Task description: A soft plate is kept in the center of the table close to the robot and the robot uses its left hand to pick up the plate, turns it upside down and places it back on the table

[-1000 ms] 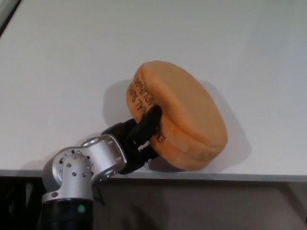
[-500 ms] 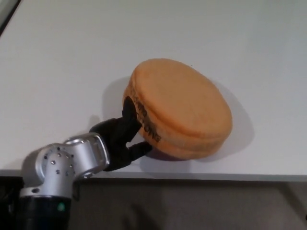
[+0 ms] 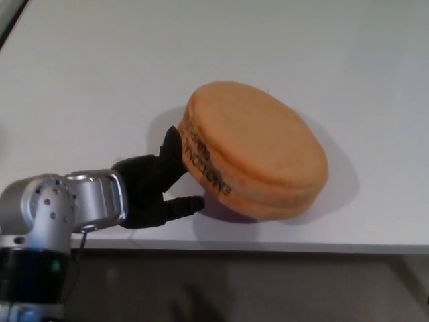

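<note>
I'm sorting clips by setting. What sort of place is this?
Probably a lab or test bench: a bare white table holds only one orange soft plate with printed lettering, and the left robot hand is at its rim. Nothing homelike shows.

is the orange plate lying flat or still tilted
Tilted: the plate leans, its left edge raised beside the left hand. Whether the fingers grip it, cannot tell.

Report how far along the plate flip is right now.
Nearly done: the orange soft plate appears almost turned over, still tilted, its smooth domed side facing up. In hand: the left robot hand sits at the plate's near-left edge, fingers apart, seemingly letting go. Left: confirm the plate lies flat on the white table and pull the hand clear.
</note>
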